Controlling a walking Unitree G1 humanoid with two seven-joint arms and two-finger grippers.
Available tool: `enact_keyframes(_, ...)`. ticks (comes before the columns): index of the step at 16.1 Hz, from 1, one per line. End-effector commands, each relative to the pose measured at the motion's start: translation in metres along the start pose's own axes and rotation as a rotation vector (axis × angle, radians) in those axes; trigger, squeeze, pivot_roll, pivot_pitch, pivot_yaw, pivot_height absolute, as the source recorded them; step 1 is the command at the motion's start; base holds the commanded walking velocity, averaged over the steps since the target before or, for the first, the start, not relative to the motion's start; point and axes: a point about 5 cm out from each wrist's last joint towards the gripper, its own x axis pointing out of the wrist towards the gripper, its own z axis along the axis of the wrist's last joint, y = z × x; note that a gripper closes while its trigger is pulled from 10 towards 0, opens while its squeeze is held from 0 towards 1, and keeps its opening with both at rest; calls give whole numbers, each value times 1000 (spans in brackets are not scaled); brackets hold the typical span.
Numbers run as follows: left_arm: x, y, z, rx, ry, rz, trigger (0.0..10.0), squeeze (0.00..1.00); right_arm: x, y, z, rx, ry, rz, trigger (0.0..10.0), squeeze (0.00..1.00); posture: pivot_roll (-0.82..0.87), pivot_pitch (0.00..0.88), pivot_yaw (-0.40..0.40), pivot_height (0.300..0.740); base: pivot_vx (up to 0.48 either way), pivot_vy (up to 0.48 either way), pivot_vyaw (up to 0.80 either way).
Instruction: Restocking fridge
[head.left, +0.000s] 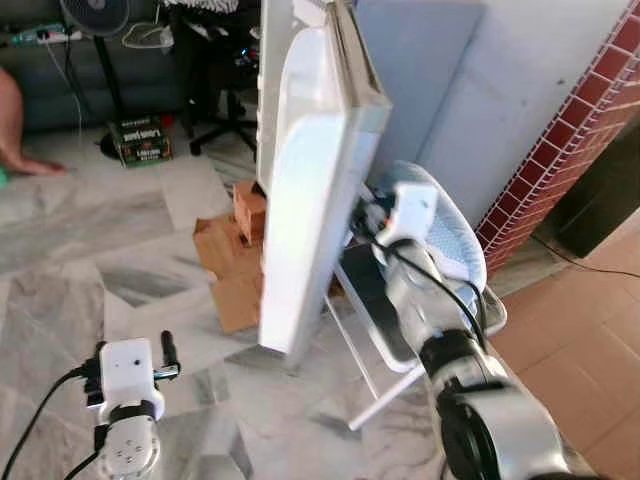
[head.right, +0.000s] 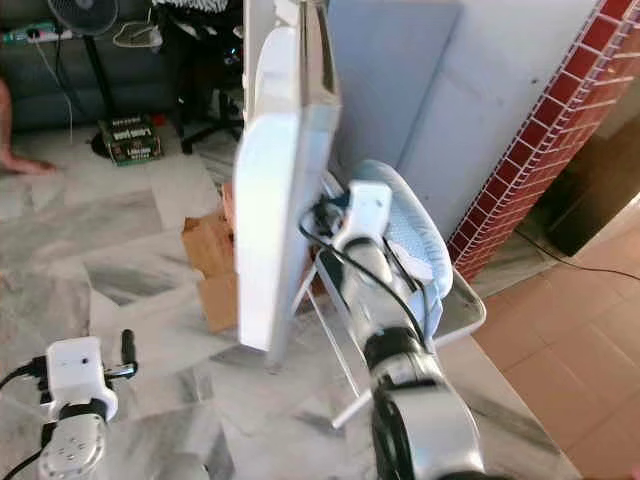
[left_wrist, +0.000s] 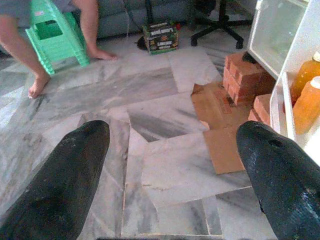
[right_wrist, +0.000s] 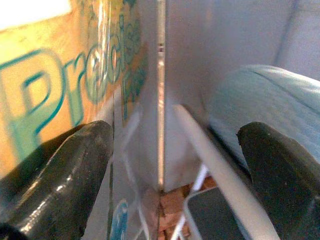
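Left eye view: the white fridge door (head.left: 310, 180) stands open and edge-on, its long axis upright, its thin edge pointing toward the camera. The right gripper (head.left: 372, 222) is raised just behind that edge, beside a white folding rack (head.left: 400, 330) with a pale blue cushion (head.left: 445, 240). The left gripper (head.left: 165, 355) is low over the marble floor (head.left: 90, 270). Flattened cardboard (head.left: 225, 270) and red bricks (head.left: 250, 210) lie at the door's foot. A fan stand (head.left: 100, 50), a green-and-black box (head.left: 140, 140) and a person's bare foot (head.left: 30, 165) are farther back.

Right eye view: the same scene; a red brick wall (head.right: 540, 150) rises on the right.

Left wrist view: the left fingers (left_wrist: 60, 185) are spread wide with nothing between them. Two orange bottles (left_wrist: 307, 95) stand upright in the door shelf. A person sits on a green stool (left_wrist: 52, 32). The writing on the box is too small to read.

Right wrist view: the right fingers (right_wrist: 65, 165) are wide apart, holding nothing. Close beside one is an orange print on the fridge door's outer face with teal lettering that starts "Pro", the rest unclear.
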Motion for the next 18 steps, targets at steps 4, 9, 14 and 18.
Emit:
enact_keyframes(4,-10,7,3,-13,18,50,10000,0,16,41,22,21,-7,68,10000,0,359,78,-161,740,0,0,0)
enact_keyframes(9,-5,5,6,-8,11,47,10000,0,-23,161,45,217,-26,581,10000,0,352,51,-166,740,0,0,0)
enact_keyframes(14,8,-1,10,-20,9,22,10000,0,-85,137,79,400,-2,1156,10000,0,299,15,-151,740,0,0,0)
enact_keyframes(18,24,5,16,-13,-17,48,10000,0,-62,79,26,152,116,903,10000,0,285,0,-148,740,0,0,0)
